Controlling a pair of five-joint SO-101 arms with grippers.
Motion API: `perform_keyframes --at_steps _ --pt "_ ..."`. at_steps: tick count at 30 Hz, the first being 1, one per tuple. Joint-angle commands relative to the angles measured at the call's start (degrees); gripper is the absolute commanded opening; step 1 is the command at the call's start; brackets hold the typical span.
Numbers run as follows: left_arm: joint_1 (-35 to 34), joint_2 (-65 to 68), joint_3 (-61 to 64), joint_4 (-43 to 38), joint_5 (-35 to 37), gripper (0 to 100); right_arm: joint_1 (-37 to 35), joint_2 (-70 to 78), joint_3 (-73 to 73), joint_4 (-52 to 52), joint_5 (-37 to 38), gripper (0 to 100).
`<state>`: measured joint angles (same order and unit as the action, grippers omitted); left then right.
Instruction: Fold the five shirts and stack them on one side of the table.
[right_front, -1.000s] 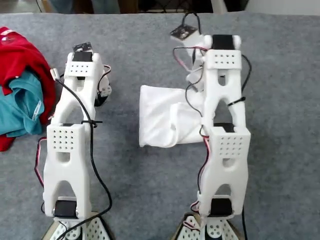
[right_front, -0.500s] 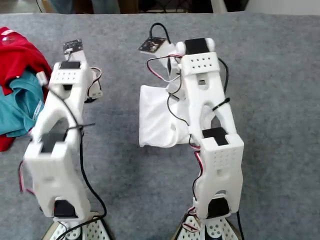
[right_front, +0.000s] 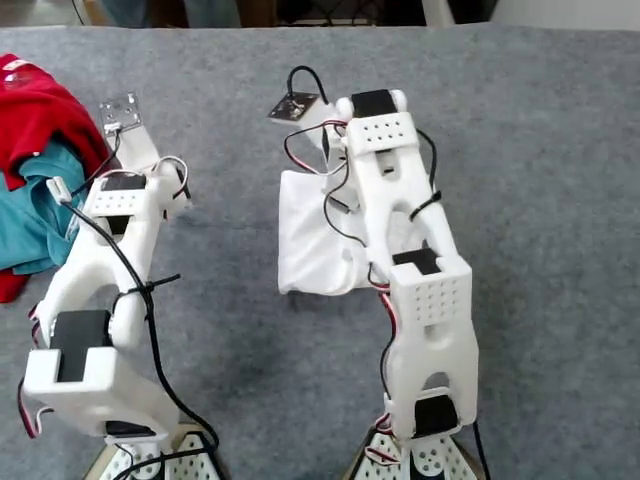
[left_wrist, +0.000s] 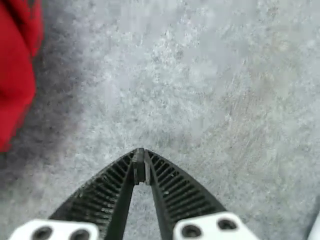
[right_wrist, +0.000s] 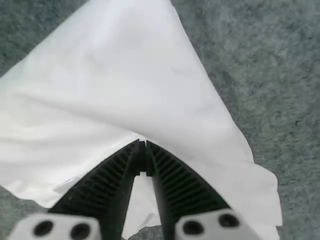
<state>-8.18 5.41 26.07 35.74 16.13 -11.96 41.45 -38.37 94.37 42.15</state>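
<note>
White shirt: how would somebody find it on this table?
Look at the grey felt-covered table. Near its middle, partly under the right arm, lies a folded white cloth shirt. It alone is white and flat, apart from the red shirt and teal shirt heaped at the left edge.

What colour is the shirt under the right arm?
The shirt is white; the right wrist view shows it best.

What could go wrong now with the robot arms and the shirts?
The right gripper sits shut over the white shirt. If it snags the cloth while moving, the fold might get messed up. The left gripper is shut above the grey table near the red shirt, so it would need to open before it can grab. The red shirt and the teal shirt lie heaped together, so pulling one might drag the other.
</note>
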Motion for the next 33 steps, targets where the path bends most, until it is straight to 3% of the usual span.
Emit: perform_keyframes --at_steps 1,7,27,33 --pt "-0.3 -0.1 -3.4 -0.4 0.1 3 -2.2 -3.4 -3.4 1.1 -0.7 1.5" --pt "0.0 0.4 -5.2 2.3 0.0 3 -5.6 1.3 -0.7 -0.3 -2.9 1.5" --pt "-0.2 0.4 -5.1 2.1 0.0 3 5.0 1.9 -0.1 6.8 -2.9 1.5" --pt "-0.3 0.4 -5.1 2.1 0.0 3 10.6 -7.9 11.0 6.7 -2.8 1.5"
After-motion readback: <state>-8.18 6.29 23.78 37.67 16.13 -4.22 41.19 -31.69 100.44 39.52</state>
